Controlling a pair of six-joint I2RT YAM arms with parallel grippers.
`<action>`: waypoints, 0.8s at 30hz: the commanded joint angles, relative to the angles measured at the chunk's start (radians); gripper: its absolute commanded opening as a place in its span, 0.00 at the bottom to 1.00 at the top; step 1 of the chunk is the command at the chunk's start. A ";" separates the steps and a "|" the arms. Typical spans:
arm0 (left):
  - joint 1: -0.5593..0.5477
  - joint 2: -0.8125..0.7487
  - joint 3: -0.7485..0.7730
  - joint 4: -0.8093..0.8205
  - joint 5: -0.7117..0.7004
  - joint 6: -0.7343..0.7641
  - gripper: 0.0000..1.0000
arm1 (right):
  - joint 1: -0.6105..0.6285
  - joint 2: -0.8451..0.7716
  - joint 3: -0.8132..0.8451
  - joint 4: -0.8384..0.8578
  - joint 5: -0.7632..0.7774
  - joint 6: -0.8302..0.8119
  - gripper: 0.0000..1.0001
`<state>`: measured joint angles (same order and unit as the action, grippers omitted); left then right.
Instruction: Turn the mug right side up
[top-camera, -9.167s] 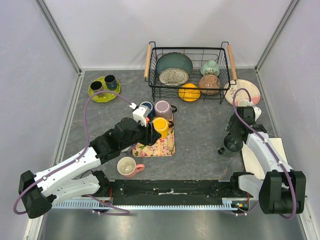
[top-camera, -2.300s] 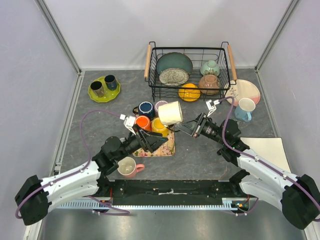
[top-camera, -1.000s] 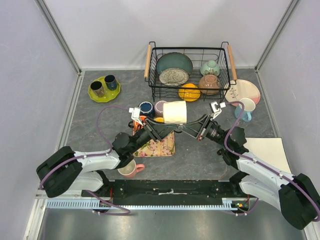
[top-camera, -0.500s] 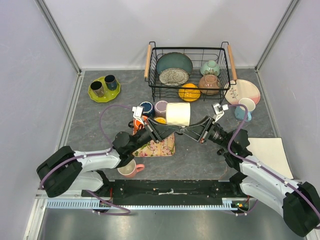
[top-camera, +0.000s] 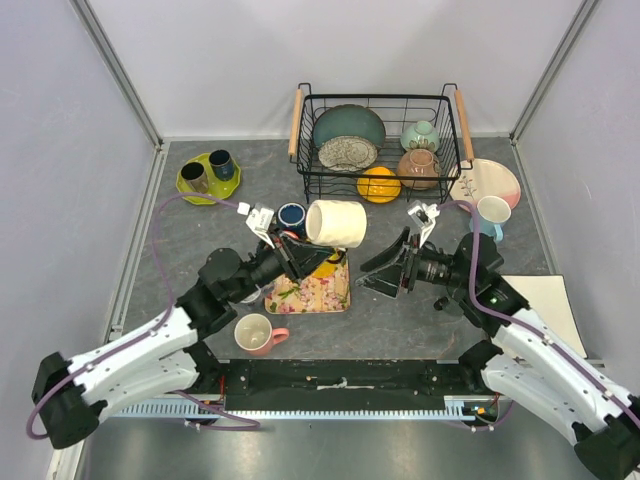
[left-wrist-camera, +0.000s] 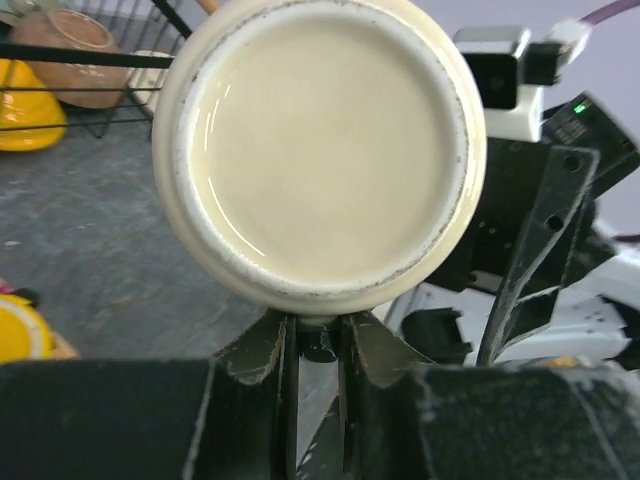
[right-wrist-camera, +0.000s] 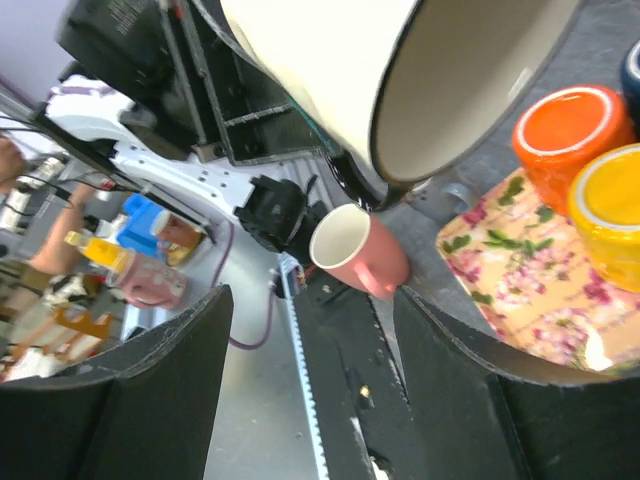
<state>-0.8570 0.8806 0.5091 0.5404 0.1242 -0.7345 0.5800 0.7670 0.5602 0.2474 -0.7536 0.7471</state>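
Observation:
The cream mug (top-camera: 336, 222) hangs in the air on its side above the floral tray (top-camera: 310, 295). My left gripper (top-camera: 305, 254) is shut on its handle. In the left wrist view the mug's base (left-wrist-camera: 320, 150) faces the camera and the left gripper (left-wrist-camera: 318, 345) pinches the handle just under it. The mug's mouth (right-wrist-camera: 460, 90) points toward my right gripper (right-wrist-camera: 310, 380), which is open and empty. In the top view the right gripper (top-camera: 380, 272) is a short way to the right of the mug, apart from it.
An upside-down orange mug (right-wrist-camera: 565, 130) and a yellow mug (right-wrist-camera: 610, 210) stand on the tray. A pink mug (top-camera: 256, 333) stands upright near the front. A wire dish basket (top-camera: 375, 97) is behind. A green plate (top-camera: 200, 192) with two dark cups is at back left; a light blue mug (top-camera: 492, 212) at right.
My right gripper has let go of the cream mug and opened. My left gripper now holds the mug alone, shifted a little left.

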 joint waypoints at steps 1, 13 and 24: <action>0.001 -0.115 0.216 -0.511 -0.077 0.362 0.02 | 0.001 -0.060 0.127 -0.387 0.091 -0.268 0.73; 0.007 0.052 0.533 -1.221 -0.129 0.733 0.02 | 0.001 -0.176 0.099 -0.479 0.276 -0.310 0.73; 0.007 0.118 0.428 -1.188 -0.158 0.790 0.02 | 0.001 -0.215 0.084 -0.536 0.378 -0.305 0.73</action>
<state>-0.8520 0.9852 0.9356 -0.7235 0.0006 -0.0029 0.5797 0.5568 0.6586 -0.2901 -0.4221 0.4507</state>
